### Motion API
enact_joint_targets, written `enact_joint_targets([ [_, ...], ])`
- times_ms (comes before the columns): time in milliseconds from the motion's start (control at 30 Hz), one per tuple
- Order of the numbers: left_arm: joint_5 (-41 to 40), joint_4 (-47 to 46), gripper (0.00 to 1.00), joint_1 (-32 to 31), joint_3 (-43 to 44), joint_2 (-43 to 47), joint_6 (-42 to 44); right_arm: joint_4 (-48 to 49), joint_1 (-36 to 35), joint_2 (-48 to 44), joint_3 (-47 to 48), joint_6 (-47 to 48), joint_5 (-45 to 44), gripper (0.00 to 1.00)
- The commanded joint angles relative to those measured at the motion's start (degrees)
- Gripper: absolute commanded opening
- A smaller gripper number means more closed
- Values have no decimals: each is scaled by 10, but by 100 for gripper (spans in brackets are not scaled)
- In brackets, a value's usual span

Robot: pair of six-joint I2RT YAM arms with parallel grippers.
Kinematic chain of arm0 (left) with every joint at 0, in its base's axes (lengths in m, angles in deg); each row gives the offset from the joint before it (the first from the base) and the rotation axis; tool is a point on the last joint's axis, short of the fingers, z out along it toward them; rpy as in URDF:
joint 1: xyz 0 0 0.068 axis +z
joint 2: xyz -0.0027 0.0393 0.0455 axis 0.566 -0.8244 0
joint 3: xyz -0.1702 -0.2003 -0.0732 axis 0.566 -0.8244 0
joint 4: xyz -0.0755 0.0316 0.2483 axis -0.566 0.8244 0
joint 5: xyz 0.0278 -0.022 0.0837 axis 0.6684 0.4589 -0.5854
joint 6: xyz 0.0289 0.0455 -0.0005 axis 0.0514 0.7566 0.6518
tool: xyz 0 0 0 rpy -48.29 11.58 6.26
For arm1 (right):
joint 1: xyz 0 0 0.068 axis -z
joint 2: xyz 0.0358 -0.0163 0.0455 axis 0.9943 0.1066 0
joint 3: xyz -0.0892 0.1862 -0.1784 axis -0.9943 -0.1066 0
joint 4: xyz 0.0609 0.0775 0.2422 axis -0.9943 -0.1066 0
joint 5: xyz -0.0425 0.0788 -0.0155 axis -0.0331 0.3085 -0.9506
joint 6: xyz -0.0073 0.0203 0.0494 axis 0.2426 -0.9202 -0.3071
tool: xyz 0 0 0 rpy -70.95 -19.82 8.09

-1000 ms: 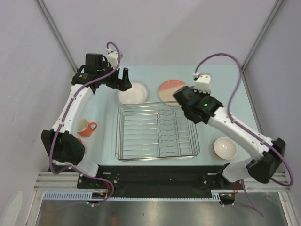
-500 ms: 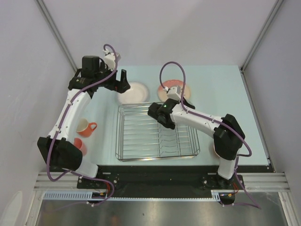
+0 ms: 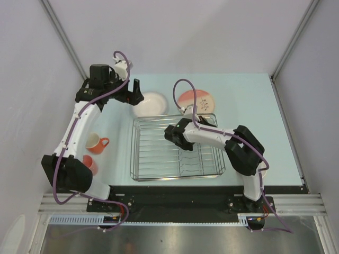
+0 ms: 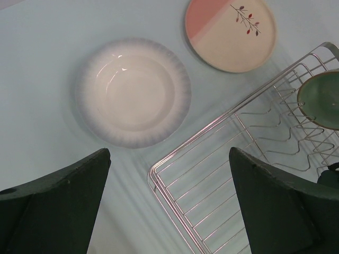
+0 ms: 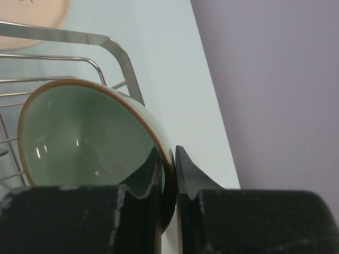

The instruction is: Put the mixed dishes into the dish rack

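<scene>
My right gripper (image 5: pixel 168 152) is shut on the rim of the sage green bowl (image 5: pixel 79 132), holding it tilted over the dish rack (image 5: pixel 117 52). From above, the right gripper (image 3: pixel 174 135) is over the rack's (image 3: pixel 153 159) far-right corner and hides the bowl. My left gripper (image 4: pixel 169 153) is open and empty, above the rack's far-left corner (image 4: pixel 212 159), near the white shallow bowl (image 4: pixel 132 98). The pink-and-cream plate (image 4: pixel 230 34) lies behind the rack. The green bowl also shows in the left wrist view (image 4: pixel 323 98). From above I see the left gripper (image 3: pixel 134 91), white bowl (image 3: pixel 151 103) and plate (image 3: pixel 197 99).
An orange mug (image 3: pixel 97 143) stands left of the rack. The small pink cup (image 3: pixel 90 163) sits near it, partly behind the left arm. The right arm's elbow (image 3: pixel 243 153) covers the cream bowl's spot. Grey walls close in on both sides.
My right arm has swung left from above the plate and folded in, bringing its gripper over the rack's far-right corner. My left gripper has shifted slightly left.
</scene>
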Motion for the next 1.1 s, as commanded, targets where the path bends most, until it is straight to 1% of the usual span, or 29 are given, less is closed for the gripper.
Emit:
enact_joint_targets([
  [0, 10, -19, 100, 7, -6, 25, 10, -101, -7, 2, 13, -40, -57, 0],
  [33, 11, -19, 100, 8, -6, 25, 11, -102, -8, 6, 15, -41, -55, 4],
  [100, 10, -20, 100, 10, -7, 26, 11, -101, -14, 13, 16, -46, -50, 17],
  [200, 11, -21, 100, 11, -8, 27, 12, -101, -23, 18, 18, -52, -44, 30],
  [233, 11, -21, 100, 13, -8, 27, 13, -101, -25, 17, 19, -53, -43, 39],
  [267, 10, -22, 100, 12, -8, 28, 13, -101, -26, 15, 21, -54, -39, 41],
  [367, 11, -22, 100, 14, -6, 28, 13, -101, -30, 7, 30, -51, -37, 55],
  [400, 14, -23, 100, 14, -6, 27, 12, -101, -28, -1, 32, -47, -36, 59],
  [433, 14, -25, 100, 14, -5, 27, 11, -101, -29, -7, 38, -45, -36, 67],
  [467, 16, -26, 100, 14, -4, 26, 10, -101, -28, -12, 42, -44, -33, 71],
  [500, 17, -26, 100, 14, -4, 26, 9, -101, -28, -29, 44, -41, -30, 79],
  [567, 16, -25, 100, 14, -1, 24, 9, -101, -23, -51, 52, -40, -18, 87],
  [600, 16, -26, 100, 14, 0, 23, 9, -100, -20, -77, 53, -42, -8, 94],
  [700, 12, -24, 100, 14, 3, 22, 13, -101, 1, -138, 47, -61, 18, 95],
  [733, 9, -22, 100, 15, 6, 23, 17, -102, 28, -198, 27, -98, 47, 95],
  [800, 4, -20, 100, 15, 8, 21, 20, -90, 73, -266, -6, -140, 94, 94],
  [833, 3, -20, 100, 16, 11, 20, 22, -69, 111, -336, -33, -133, 160, 93],
  [867, 2, -19, 100, 17, 12, 19, 22, -13, 182, -378, -88, -114, 197, 92],
  [900, 2, -20, 100, 18, 13, 19, 22, 15, 226, -414, -122, -93, 232, 91],
  [933, 3, -20, 100, 18, 15, 16, 23, 40, 261, -447, -147, -73, 302, 92],
  [967, 4, -21, 100, 18, 16, 16, 24, 74, 316, -509, -189, -45, 333, 93],
  [1000, 6, -21, 100, 18, 17, 13, 23, 83, 335, -531, -204, -35, 356, 98],
  [1033, 7, -20, 100, 18, 20, 11, 22, 85, 349, -553, -213, -33, 388, 100],
  [1067, 6, -21, 99, 18, 22, 8, 21, 79, 361, -573, -220, -26, 401, 100],
])
